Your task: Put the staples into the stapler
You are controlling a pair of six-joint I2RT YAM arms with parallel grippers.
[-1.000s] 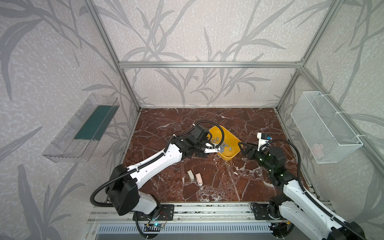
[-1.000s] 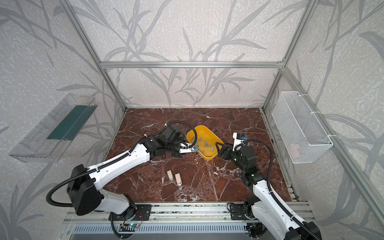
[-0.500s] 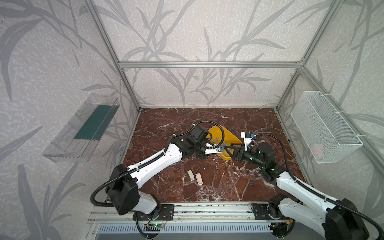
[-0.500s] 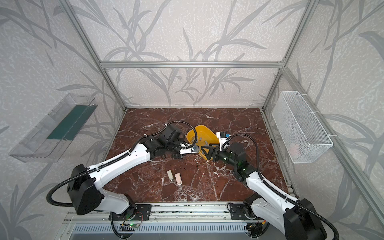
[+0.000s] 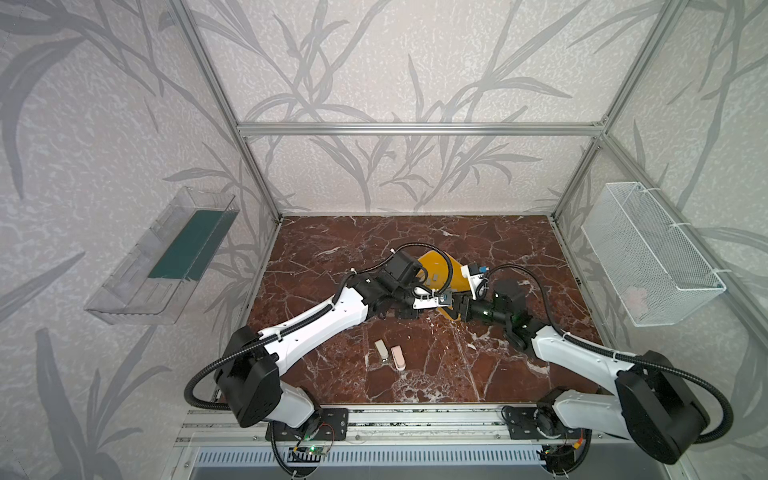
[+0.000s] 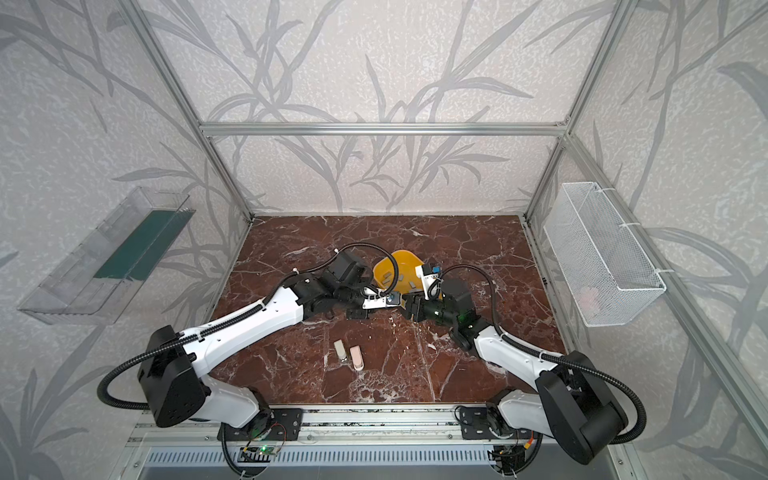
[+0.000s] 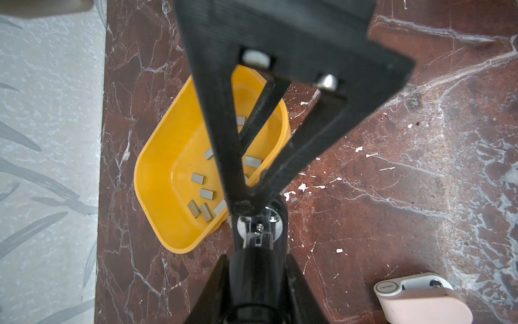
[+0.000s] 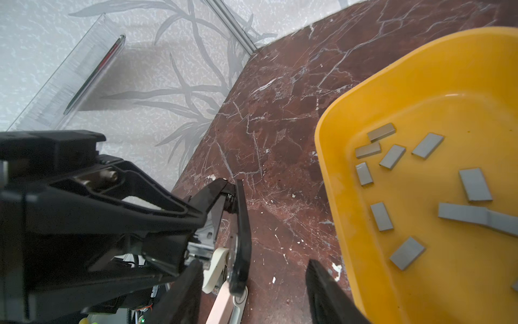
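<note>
Several staples (image 7: 207,194) (image 8: 381,216), short grey strips, lie loose in a yellow tray (image 7: 157,196) (image 8: 336,196) (image 5: 432,270) (image 6: 401,270). My left gripper (image 7: 256,261) (image 5: 440,309) (image 6: 395,307) is shut on a black stapler (image 7: 258,232) (image 8: 241,224), whose lid stands swung open. My right gripper (image 8: 253,263) (image 5: 459,311) (image 6: 412,309) faces it from the tray's front edge. It is open, and the stapler's open end sits between its fingers (image 7: 221,126) nearer one of them; I cannot tell if they touch.
A beige stapler (image 5: 381,349) (image 6: 339,350) and a pink stapler (image 5: 397,356) (image 6: 356,357) (image 7: 420,303) lie side by side on the marble floor in front of both grippers. A clear bin (image 5: 166,257) hangs on the left wall, a white mesh basket (image 5: 648,257) on the right.
My right arm has swung left along the tray's front edge to meet the left gripper, and its jaws have narrowed. The left arm and the stapler it holds have stayed put.
</note>
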